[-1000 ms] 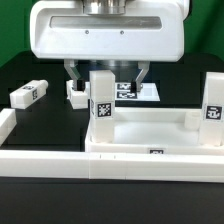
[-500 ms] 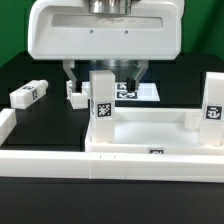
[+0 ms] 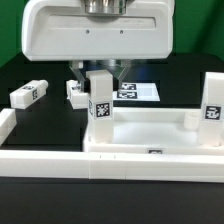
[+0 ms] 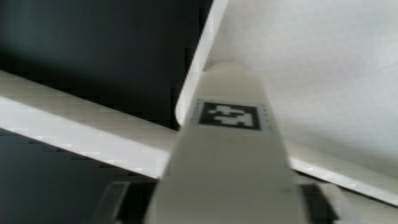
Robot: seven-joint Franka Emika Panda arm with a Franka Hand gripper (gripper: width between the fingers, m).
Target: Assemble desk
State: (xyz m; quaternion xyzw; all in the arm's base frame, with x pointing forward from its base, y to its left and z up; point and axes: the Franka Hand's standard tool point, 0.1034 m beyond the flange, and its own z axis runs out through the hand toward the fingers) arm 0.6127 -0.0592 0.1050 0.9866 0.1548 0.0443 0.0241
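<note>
Exterior view: we note the tool [image 3: 100,72] closed on the upright leg [image 3: 101,108], which stands in the desk top [image 3: 150,135] at its corner toward the exterior view's left. A second leg [image 3: 212,102] stands at the opposite end. Wrist view: we see both fingers [image 4: 121,200] hugging the upright leg [image 4: 228,150] above the desk top [image 4: 338,80].

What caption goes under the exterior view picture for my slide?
End effector straddling an upright leg at the desk top's corner, with a loose leg lying nearby.
</note>
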